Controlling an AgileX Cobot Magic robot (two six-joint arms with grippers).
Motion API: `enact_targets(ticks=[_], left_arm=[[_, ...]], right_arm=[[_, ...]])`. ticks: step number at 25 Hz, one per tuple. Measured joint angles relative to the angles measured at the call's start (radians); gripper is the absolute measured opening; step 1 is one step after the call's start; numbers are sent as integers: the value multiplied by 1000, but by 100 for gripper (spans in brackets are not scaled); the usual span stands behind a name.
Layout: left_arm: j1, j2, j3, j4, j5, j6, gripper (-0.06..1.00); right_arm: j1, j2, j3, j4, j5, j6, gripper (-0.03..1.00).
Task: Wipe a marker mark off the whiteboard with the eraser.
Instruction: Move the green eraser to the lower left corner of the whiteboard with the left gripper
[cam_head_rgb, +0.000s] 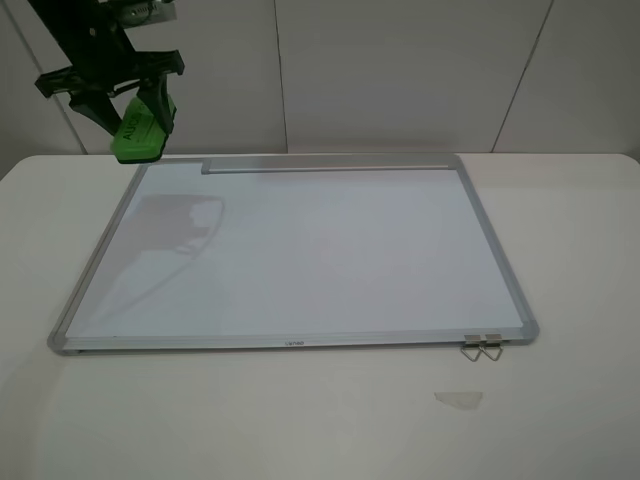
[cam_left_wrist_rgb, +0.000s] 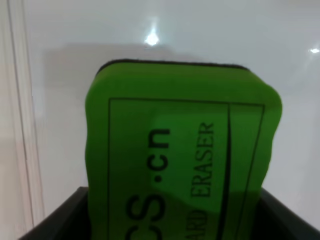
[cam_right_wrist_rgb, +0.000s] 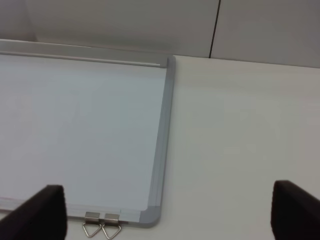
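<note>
The green eraser (cam_head_rgb: 143, 128) hangs in the air above the far left corner of the whiteboard (cam_head_rgb: 330, 250), with my left gripper (cam_head_rgb: 140, 105) shut on it. The left wrist view shows the eraser (cam_left_wrist_rgb: 182, 160) up close, lettered face toward the camera, its dark underside at the far end, over the white board surface. No marker mark shows in any view; the board looks plain white, with only the arm's shadow near its left side. My right gripper (cam_right_wrist_rgb: 165, 214) is open with nothing in it, held back short of the whiteboard (cam_right_wrist_rgb: 80, 125), facing its right side.
The silver tray strip (cam_head_rgb: 330, 162) runs along the board's far edge. Two metal hanger clips (cam_head_rgb: 482, 347) stick out from the near right edge, also seen as clips (cam_right_wrist_rgb: 102, 227). A small pale scrap (cam_head_rgb: 458, 399) lies on the white table in front.
</note>
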Motion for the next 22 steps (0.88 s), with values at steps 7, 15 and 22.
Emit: enact_targets(ticks=[7,15,22], left_arm=[[0,-232,320,26,-1,-23,60],[0,-399,726,51,-127,-80,60],[0,-427,1026,87,-368,-101,60]], right_arm=[[0,0,0,0,0,0,82],[0,0,0,0,0,0,82],[0,0,0,0,0,0,82]])
